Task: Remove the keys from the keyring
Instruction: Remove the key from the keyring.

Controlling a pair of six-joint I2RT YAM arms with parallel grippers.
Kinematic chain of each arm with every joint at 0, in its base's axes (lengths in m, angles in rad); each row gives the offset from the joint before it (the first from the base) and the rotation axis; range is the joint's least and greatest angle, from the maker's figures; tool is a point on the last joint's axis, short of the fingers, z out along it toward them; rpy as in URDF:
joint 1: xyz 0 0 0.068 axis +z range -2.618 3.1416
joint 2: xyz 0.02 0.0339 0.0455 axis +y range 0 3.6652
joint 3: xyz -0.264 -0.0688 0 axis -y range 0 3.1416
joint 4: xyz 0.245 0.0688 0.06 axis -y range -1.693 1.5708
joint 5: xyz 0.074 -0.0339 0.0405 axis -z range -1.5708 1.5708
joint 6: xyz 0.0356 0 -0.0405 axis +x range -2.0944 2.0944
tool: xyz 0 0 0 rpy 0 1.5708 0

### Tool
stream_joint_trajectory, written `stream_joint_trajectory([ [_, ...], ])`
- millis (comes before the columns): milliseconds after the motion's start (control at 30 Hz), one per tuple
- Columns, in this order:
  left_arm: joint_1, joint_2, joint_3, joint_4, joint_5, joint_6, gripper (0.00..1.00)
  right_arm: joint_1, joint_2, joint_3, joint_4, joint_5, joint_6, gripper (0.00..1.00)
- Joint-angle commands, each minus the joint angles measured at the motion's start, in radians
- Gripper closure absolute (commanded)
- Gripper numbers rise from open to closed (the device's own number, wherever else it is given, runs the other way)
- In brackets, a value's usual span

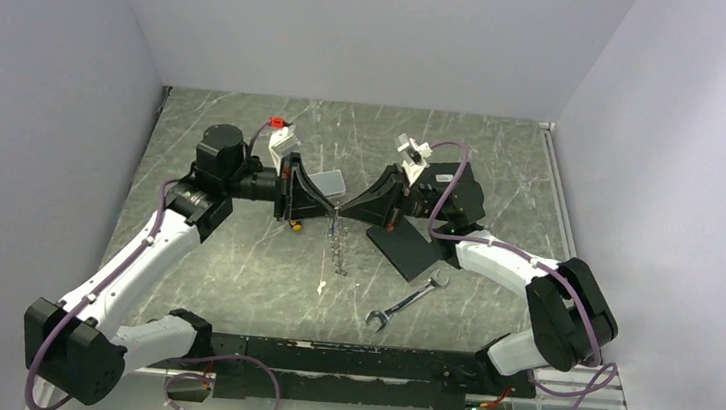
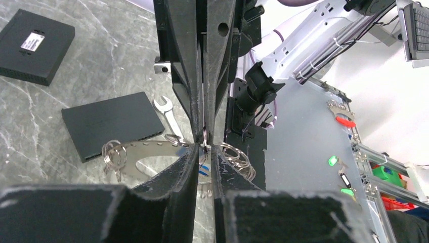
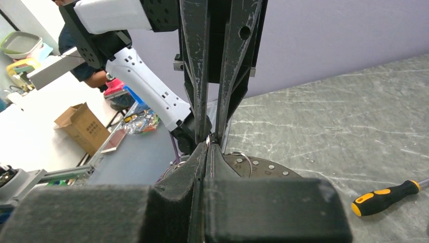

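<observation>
The keyring [image 1: 338, 248] hangs edge-on under the two meeting fingertips. In the left wrist view it faces me as a flat grey holed plate [image 2: 144, 152]. Keys on small wire loops [image 2: 112, 154] hang from its left rim, with more at its right [image 2: 242, 158]. My right gripper [image 3: 208, 143] is shut on a thin bright metal edge at the keyring's top; the plate [image 3: 268, 169] shows beside it. My left gripper [image 2: 203, 146] meets it tip to tip, jaws a narrow gap apart. A blue-striped piece [image 2: 204, 170] shows through that gap. Whether the left pads press anything stays unclear.
A silver wrench [image 1: 408, 300] lies near the front, right of centre. A black flat rectangle [image 1: 405, 247] lies beneath the right arm, and a second dark box [image 2: 36, 46] lies farther back. A yellow-handled screwdriver [image 3: 385, 197] rests on the table. A small pale bit [image 1: 321, 286] lies below the keyring.
</observation>
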Motion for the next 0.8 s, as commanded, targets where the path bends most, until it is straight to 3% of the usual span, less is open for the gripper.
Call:
stream_joint_trajectory([
  [0,-0.006,0.004,-0.020,0.052,0.009,-0.035,0.83,0.002,-0.001,-0.002,0.103,0.037,0.027,1.00],
  [433,-0.018,0.018,-0.017,0.098,0.008,-0.061,0.83,0.005,0.011,-0.003,0.111,0.049,0.039,1.00],
  [467,-0.018,0.019,-0.017,0.098,0.008,-0.062,0.85,0.004,0.011,-0.004,0.114,0.049,0.040,1.00],
  [533,-0.020,0.019,-0.015,0.090,0.008,-0.059,1.00,0.004,0.011,-0.005,0.117,0.049,0.041,1.00],
  [767,-0.018,0.013,0.024,-0.004,-0.022,-0.023,1.00,0.000,0.004,0.003,0.063,0.021,-0.007,0.98],
])
